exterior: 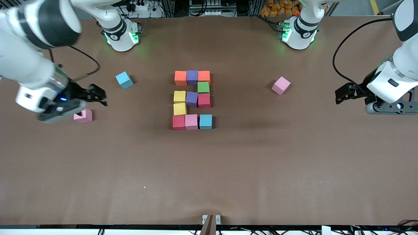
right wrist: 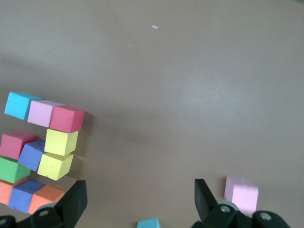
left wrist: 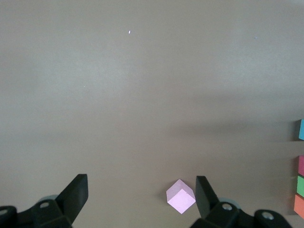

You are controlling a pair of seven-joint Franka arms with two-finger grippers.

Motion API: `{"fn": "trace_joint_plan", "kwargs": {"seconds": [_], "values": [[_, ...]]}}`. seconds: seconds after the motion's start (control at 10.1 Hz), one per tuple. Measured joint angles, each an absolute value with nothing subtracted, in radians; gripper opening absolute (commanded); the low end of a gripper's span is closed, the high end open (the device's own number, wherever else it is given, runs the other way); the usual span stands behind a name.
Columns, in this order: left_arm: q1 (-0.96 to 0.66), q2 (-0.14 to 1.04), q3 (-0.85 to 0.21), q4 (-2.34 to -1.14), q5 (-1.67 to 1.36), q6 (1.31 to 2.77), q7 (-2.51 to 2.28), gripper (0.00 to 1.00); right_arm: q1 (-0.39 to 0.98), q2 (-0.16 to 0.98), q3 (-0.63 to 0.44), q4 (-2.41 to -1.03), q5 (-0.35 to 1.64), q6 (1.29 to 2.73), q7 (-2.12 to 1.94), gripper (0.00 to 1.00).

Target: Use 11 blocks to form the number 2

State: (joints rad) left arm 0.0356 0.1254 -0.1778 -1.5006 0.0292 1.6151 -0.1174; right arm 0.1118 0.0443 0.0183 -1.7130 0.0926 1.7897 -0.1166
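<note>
Foam blocks (exterior: pixel 192 99) — light, soft, matte — form a 2 at the table's (exterior: pixel 209 182) middle; flat opposite faces are best pinched. Left gripper (exterior: pixel 339 96) and right gripper (exterior: pixel 98 94) are held wide, empty, at their table ends.

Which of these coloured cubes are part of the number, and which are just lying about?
In the 2:
- eleven-block figure

Loose on the table:
- sky blue block, toward the right arm's end
- pink block by the right gripper
- pink block toward the left arm's end
</note>
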Motion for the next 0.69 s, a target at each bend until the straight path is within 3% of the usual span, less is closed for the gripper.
{"fn": "trace_joint_plan", "kwargs": {"seconds": [0.3, 0.69], "values": [[0.035, 0.126, -0.179, -1.500, 0.029, 1.615, -0.117, 1.00, -0.008, -0.026, 0.089, -1.712, 0.062, 1.751, 0.011, 1.00], [0.028, 0.126, -0.182, -1.500, 0.029, 1.615, -0.117, 1.00, -0.071, -0.082, 0.089, -1.657, -0.005, 1.641, 0.022, 1.00]]}}
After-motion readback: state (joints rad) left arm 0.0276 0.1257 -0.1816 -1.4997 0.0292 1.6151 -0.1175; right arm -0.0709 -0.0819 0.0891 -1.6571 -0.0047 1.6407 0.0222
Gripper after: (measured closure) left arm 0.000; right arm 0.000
